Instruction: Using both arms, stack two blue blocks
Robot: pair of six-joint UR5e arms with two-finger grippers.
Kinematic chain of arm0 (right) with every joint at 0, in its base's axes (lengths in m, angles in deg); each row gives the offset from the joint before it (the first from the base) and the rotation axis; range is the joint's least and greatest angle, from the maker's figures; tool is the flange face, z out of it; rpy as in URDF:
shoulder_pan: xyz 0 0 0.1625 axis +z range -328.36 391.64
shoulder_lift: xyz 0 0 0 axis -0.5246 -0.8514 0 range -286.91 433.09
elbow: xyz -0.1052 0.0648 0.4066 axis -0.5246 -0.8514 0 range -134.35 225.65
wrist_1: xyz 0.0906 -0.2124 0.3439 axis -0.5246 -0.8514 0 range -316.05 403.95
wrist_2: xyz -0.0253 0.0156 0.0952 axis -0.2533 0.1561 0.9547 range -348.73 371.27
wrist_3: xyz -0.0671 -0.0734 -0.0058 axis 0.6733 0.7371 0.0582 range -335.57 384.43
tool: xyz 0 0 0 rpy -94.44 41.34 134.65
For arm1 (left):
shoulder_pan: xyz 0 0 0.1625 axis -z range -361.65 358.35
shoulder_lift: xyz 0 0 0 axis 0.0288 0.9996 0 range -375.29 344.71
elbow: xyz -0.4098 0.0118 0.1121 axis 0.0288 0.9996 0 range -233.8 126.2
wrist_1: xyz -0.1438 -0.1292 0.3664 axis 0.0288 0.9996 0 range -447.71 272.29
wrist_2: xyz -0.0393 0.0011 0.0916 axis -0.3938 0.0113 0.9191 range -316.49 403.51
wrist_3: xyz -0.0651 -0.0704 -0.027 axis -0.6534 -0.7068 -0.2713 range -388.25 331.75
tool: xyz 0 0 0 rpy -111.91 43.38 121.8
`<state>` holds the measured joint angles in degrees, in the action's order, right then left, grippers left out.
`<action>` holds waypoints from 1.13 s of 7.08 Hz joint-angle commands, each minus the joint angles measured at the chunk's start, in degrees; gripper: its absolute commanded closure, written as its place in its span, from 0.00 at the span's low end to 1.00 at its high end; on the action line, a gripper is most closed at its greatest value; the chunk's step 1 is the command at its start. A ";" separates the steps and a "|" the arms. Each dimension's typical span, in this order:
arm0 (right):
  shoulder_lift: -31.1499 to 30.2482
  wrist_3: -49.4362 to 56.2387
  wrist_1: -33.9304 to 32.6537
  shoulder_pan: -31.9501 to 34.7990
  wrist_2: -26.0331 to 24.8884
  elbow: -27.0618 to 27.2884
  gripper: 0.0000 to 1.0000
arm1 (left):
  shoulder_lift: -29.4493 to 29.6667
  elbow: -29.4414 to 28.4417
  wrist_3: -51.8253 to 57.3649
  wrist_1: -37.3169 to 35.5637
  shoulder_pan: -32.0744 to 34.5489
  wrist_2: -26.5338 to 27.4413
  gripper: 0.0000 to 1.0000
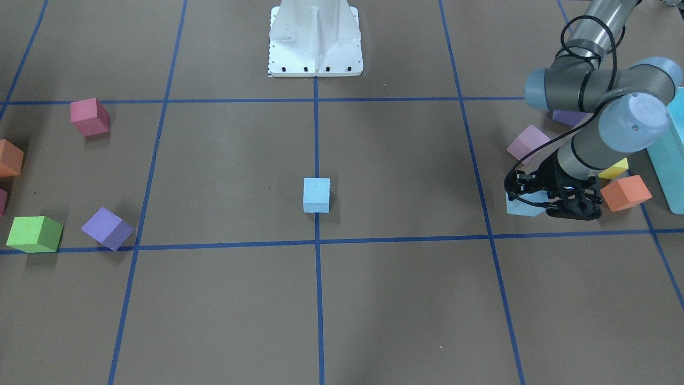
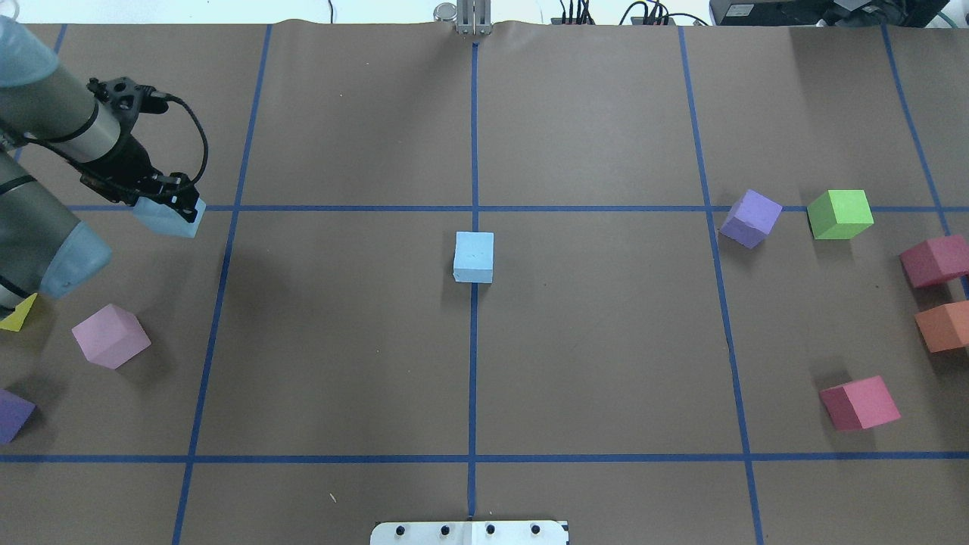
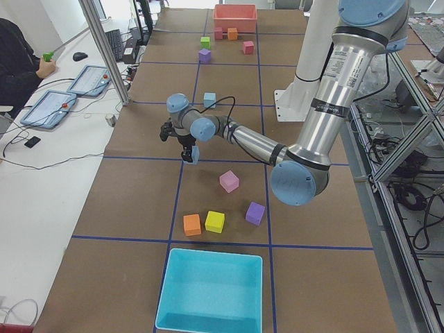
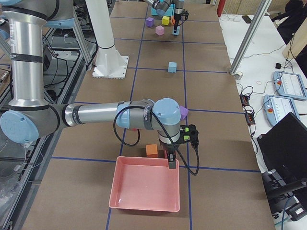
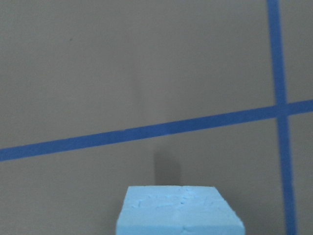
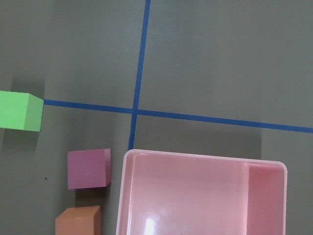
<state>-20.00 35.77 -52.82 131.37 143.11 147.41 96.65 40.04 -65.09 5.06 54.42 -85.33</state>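
Note:
One light blue block (image 2: 474, 257) lies alone on the centre line of the table; it also shows in the front view (image 1: 316, 195). My left gripper (image 2: 172, 203) at the table's left side is shut on the second light blue block (image 2: 168, 219) and holds it well above the paper; the front view shows this gripper (image 1: 545, 203) and block (image 1: 522, 207). The left wrist view shows the block's top (image 5: 178, 210) at its lower edge. My right gripper (image 4: 171, 163) shows only in the exterior right view, over the rim of a pink tray (image 4: 146, 189); it is open.
Pink (image 2: 111, 335), yellow (image 2: 18, 314) and purple (image 2: 14, 415) cubes lie near the left arm, with an orange cube (image 1: 625, 192) and a turquoise bin (image 1: 670, 160). Purple (image 2: 749, 218), green (image 2: 839, 214), dark pink (image 2: 859, 403) and orange (image 2: 945, 325) cubes lie on the right.

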 commanded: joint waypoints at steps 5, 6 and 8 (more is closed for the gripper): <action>-0.08 0.00 0.00 0.29 0.00 0.01 0.00 | 20.03 0.06 -20.71 -9.36 -16.07 9.49 0.34; 0.01 0.00 0.00 0.29 -0.09 0.01 0.00 | 24.25 -3.01 -22.48 -8.67 -17.39 9.66 0.34; 0.10 0.00 0.00 0.29 -0.09 -0.07 0.00 | 29.02 -7.60 -23.46 -8.31 -19.58 9.75 0.34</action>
<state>-19.96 35.77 -52.82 131.66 143.07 147.41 122.76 35.10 -87.93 -3.51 36.30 -75.69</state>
